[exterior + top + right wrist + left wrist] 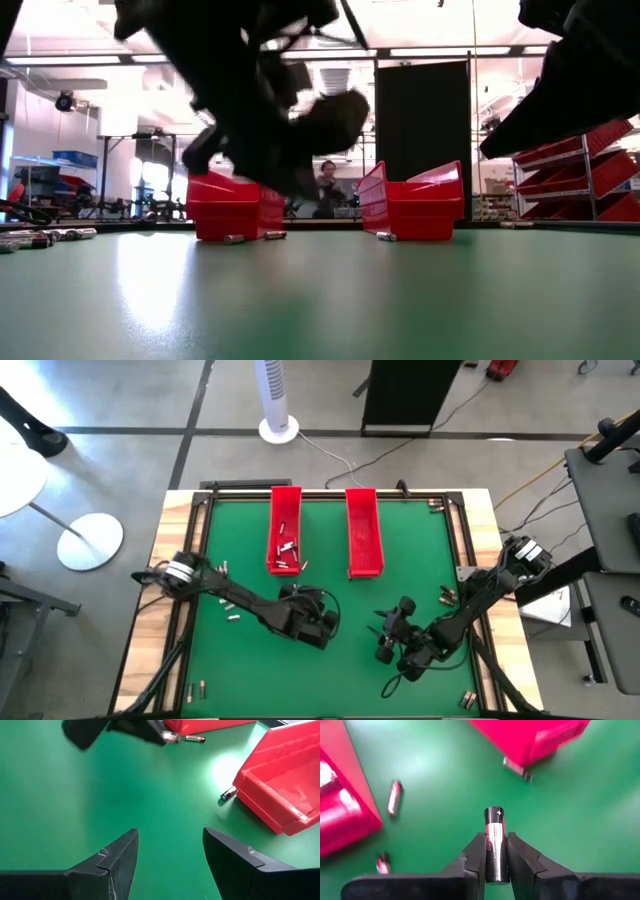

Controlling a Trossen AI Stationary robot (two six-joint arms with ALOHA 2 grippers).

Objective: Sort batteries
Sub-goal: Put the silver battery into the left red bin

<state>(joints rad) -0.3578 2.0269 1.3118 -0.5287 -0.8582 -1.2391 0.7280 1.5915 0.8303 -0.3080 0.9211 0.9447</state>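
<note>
Green table [250,660]: left tool [496,856] grips battery [495,840]; right tool [170,851] spread.

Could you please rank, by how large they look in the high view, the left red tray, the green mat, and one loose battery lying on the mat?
1. green mat
2. left red tray
3. loose battery

All lie flat under the overhead camera, so nearness hardly skews this.

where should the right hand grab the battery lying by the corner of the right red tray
Grip the battery across its round middle, coming straight down. It lies flat on the green mat, one end near the red tray, so set the fingers across its long axis. The right hand is open and empty.
</note>
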